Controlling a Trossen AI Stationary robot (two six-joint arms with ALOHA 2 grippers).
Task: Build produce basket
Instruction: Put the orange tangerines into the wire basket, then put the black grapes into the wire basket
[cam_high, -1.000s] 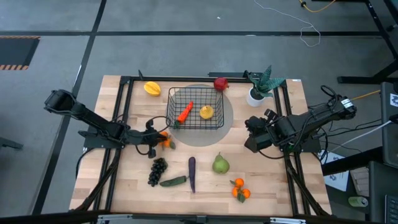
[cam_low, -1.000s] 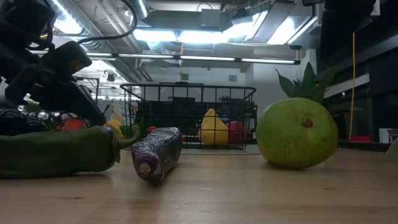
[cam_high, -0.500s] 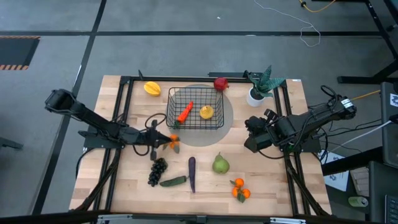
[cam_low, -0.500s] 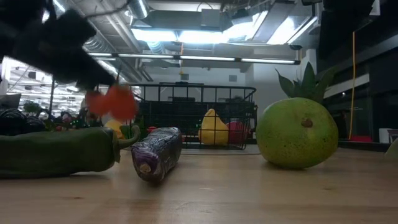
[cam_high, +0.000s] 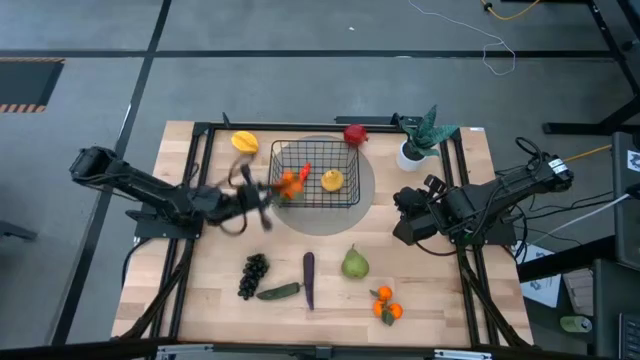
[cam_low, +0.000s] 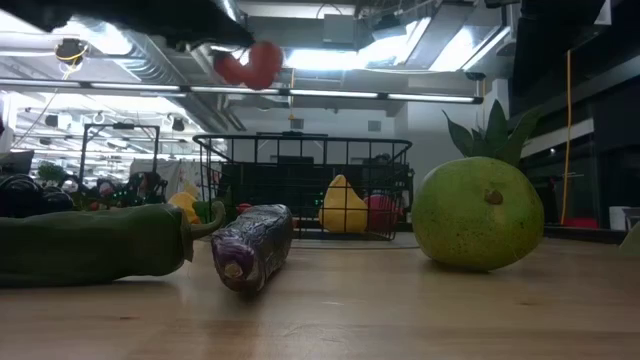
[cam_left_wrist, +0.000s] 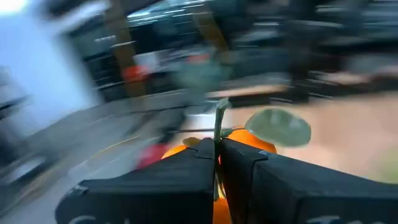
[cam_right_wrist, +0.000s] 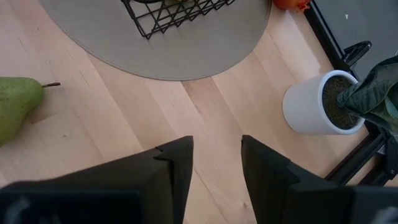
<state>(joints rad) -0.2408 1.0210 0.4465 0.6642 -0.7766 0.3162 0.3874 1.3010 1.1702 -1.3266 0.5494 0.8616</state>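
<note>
My left gripper (cam_high: 274, 192) is shut on a small bunch of orange tangerines (cam_high: 289, 183), held in the air at the near left corner of the black wire basket (cam_high: 340, 200). The tangerines also show high in the low view (cam_low: 250, 64). The basket stands on a grey round mat and holds an orange carrot (cam_high: 304, 173) and a yellow fruit (cam_high: 332, 180). My right gripper (cam_high: 402, 214) is open and empty at the table's right, above bare wood in its wrist view (cam_right_wrist: 215, 155). My left gripper pinches the tangerines' thin green stem (cam_left_wrist: 218, 121) between its two fingertips. The orange fruit (cam_left_wrist: 249, 142) and a leaf (cam_left_wrist: 277, 125) show just beyond the fingers. The bunch is lifted clear of the table.
On the table lie a pear (cam_high: 354, 264), an eggplant (cam_high: 308, 279), a cucumber (cam_high: 278, 292), grapes (cam_high: 253, 274) and more tangerines (cam_high: 386, 307). A yellow fruit (cam_high: 244, 142) and a red fruit (cam_high: 354, 134) lie at the far edge. A white-potted plant (cam_high: 418, 140) stands far right.
My left gripper, shut on the tangerines, has first gone a little toward the table's right edge, then risen fast and swung toward the far edge to the basket's near left corner. The tangerines have been lifted from just above the table to well above the basket's rim.
</note>
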